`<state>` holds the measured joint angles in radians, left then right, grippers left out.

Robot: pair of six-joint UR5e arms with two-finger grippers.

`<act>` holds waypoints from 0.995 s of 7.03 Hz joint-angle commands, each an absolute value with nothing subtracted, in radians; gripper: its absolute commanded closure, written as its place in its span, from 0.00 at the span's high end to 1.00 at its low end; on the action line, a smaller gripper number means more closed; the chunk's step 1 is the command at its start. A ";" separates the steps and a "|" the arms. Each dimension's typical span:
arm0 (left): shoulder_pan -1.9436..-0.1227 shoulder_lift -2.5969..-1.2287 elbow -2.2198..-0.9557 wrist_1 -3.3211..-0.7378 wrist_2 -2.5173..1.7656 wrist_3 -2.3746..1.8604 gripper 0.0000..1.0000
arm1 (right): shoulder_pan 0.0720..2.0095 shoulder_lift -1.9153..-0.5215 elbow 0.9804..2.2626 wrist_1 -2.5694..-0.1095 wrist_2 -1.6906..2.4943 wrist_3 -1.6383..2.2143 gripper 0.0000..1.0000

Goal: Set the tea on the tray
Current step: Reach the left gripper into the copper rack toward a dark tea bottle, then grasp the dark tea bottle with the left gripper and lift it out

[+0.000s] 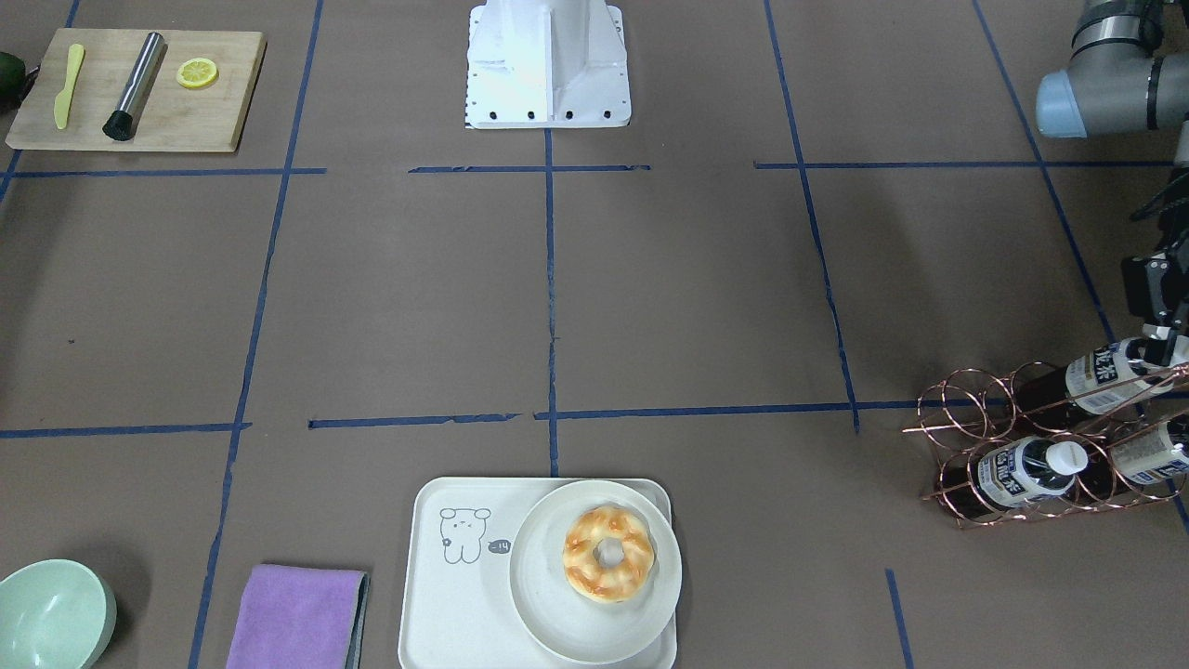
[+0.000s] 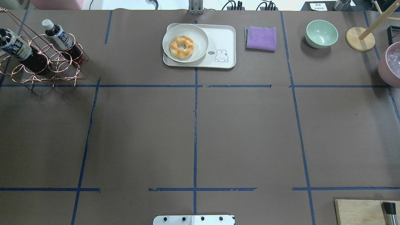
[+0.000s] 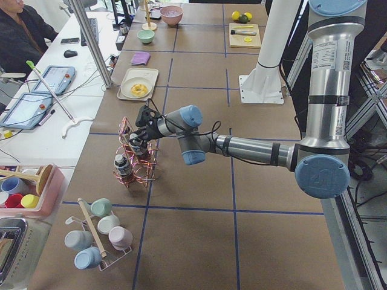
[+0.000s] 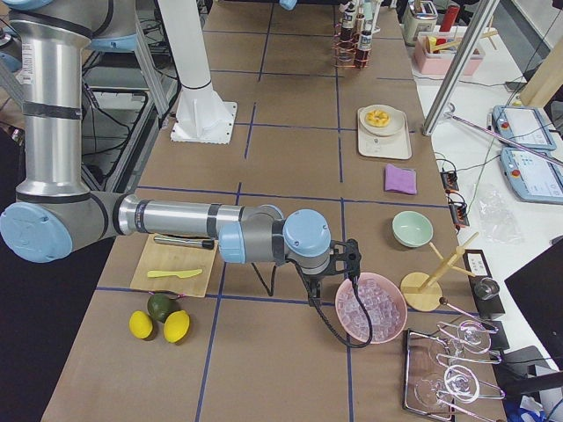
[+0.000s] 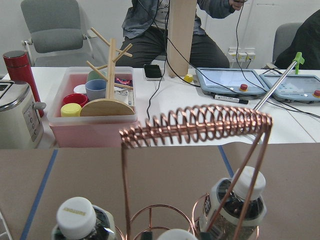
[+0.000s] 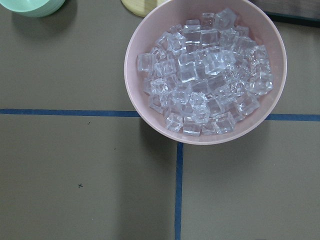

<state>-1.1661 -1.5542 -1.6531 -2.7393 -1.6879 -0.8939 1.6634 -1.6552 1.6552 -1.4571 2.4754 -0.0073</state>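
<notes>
LEFT: left gripper (image 1: 1156,327) at the top tea (image 1: 1105,372), which lies in the rack (image 1: 966,437), front view 4 o'clock; it is about a third open | RIGHT: right gripper (image 4: 350,259) over ice bowl (image 4: 371,308), grip unreadable | TRAY: tray (image 1: 437,604) at 6 o'clock, plate (image 1: 539,604) fills its 3 o'clock side | RISK: tea may snag the rack and drag it, slip in the grip, or land against the plate and topple.

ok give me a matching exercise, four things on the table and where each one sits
Things:
1. doughnut
2. lemon slice
3. ice cubes
4. tea bottles

Places:
A. in the pink bowl
B. in the copper wire rack
C. on the round plate
D. on the wooden board

Pairs: 1-C; 2-D; 3-A; 4-B
</notes>
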 commanded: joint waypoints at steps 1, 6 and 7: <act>-1.203 -1.557 -1.654 -2.734 -1.718 -0.893 0.00 | 1.664 -1.657 1.655 -1.457 2.476 -0.006 1.00; -1.221 -1.531 -1.868 -2.547 -1.765 -0.893 0.00 | 1.664 -1.657 1.652 -1.456 2.476 -0.008 1.00; -1.259 -1.523 -1.903 -2.508 -1.796 -0.893 0.00 | 1.664 -1.657 1.652 -1.457 2.476 -0.008 1.00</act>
